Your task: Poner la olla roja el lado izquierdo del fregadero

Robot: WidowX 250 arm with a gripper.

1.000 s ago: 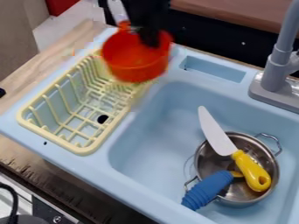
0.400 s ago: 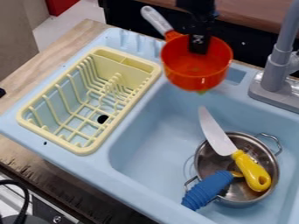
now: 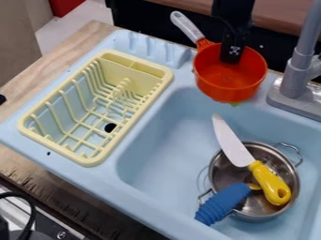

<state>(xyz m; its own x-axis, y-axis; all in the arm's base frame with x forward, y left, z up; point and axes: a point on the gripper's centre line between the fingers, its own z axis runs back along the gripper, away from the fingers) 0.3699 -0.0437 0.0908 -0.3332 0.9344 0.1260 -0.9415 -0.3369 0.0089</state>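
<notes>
In the camera view, the red pot (image 3: 241,77) is at the back edge of the light blue sink (image 3: 113,180), over the rear of the basin, with its pale grey handle (image 3: 187,26) pointing to the upper left. The black gripper (image 3: 231,60) comes down from the top edge and is closed on the pot's back wall, one finger showing inside. A bit of green (image 3: 235,104) shows below the pot's front. Just right of it stands the grey faucet (image 3: 298,75). Nearer, in the basin, sits a metal pot (image 3: 219,166); a knife (image 3: 272,186) with a yellow handle lies across it, its blade reaching past the rim, beside a ribbed blue handle (image 3: 224,203). A pale yellow dish rack (image 3: 94,161) rests on the sink's left side, and wooden counter (image 3: 65,49) runs beyond.
</notes>
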